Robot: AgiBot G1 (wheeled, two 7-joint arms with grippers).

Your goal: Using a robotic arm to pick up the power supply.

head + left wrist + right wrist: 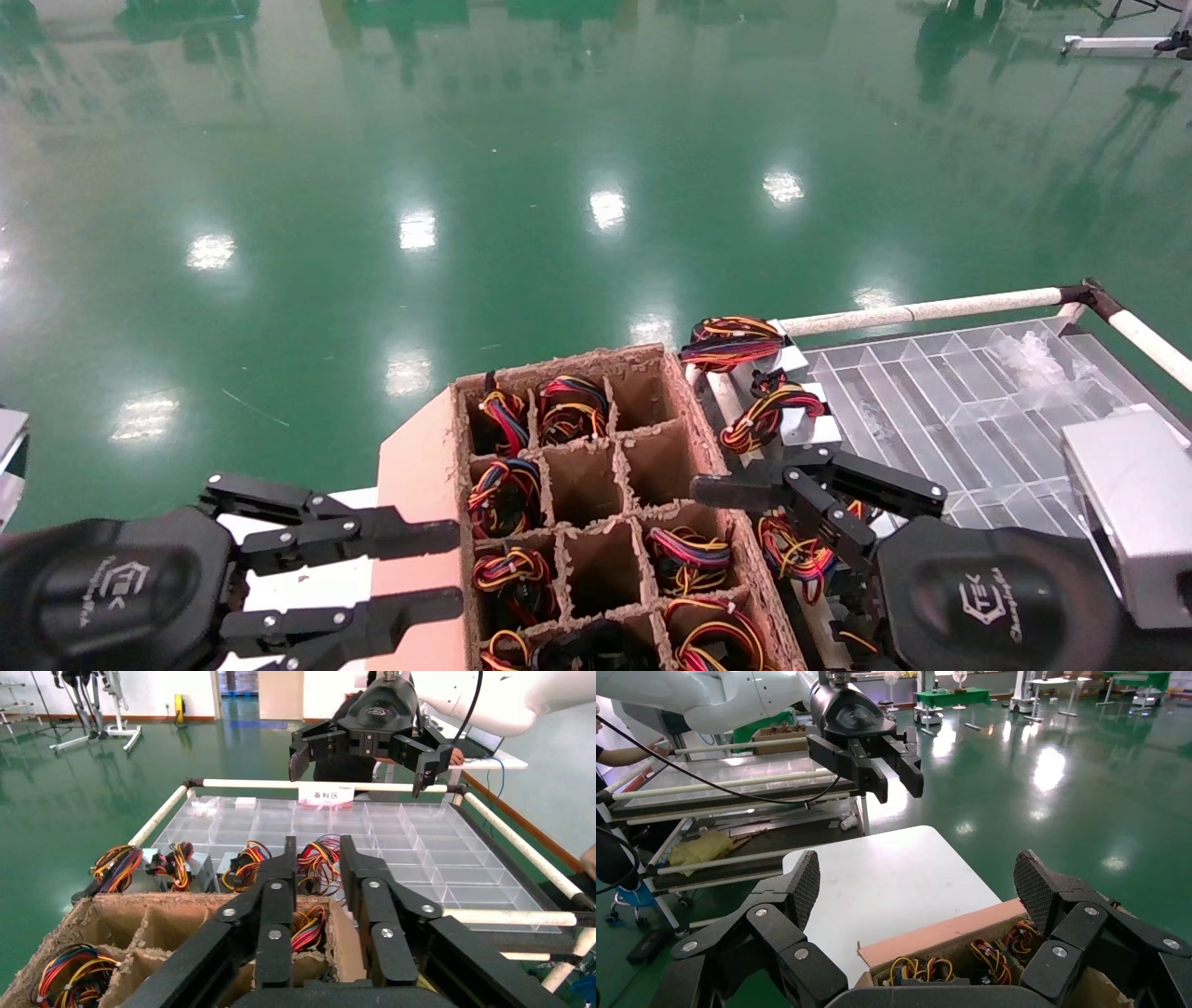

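My right pincer [745,494] hangs with fingers spread wide over the gap between the cardboard divider box [596,522] and the clear tray [968,410], holding nothing. The power supply [792,415] sits just beyond its fingertips on the tray's near edge, not yet gripped. My left pincer [447,568] rests with fingers apart beside the box. Descent, closure and lift remain.
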